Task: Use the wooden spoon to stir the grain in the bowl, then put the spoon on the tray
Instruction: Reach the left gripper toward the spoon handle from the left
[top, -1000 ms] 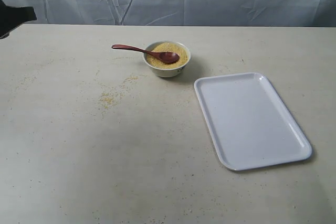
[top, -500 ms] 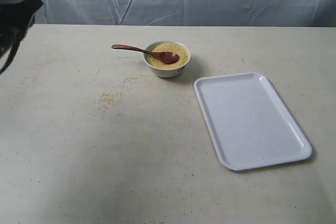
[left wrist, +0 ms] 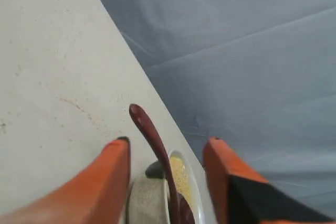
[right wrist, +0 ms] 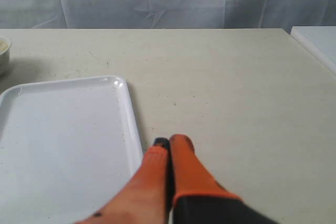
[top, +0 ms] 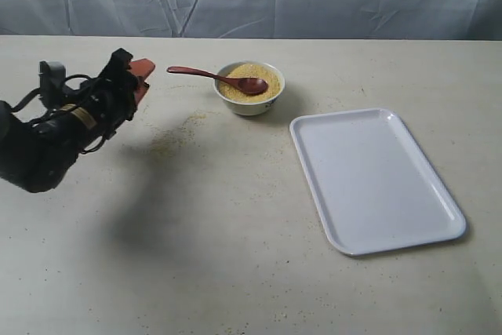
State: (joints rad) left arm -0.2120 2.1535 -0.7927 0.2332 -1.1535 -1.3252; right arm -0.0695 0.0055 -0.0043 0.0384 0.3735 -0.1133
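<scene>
Left end effector (top: 133,76), spread apart, left of frame, short of wooden spoon (top: 216,78) resting in bowl (top: 251,106) of grain (top: 265,74), upper centre. Straddle handle squarely, close gently, avoid tipping bowl. Right end effector (right wrist: 168,144) pressed together beside tray (right wrist: 63,129).

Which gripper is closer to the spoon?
Left. The left gripper, open, hovers just beyond the handle tip of the spoon, lined up with it. The right gripper, shut, is beside the rim of the tray, well away from the spoon and outside the exterior view.

Raised overview, left wrist: shared bowl (top: 251,106)
</scene>
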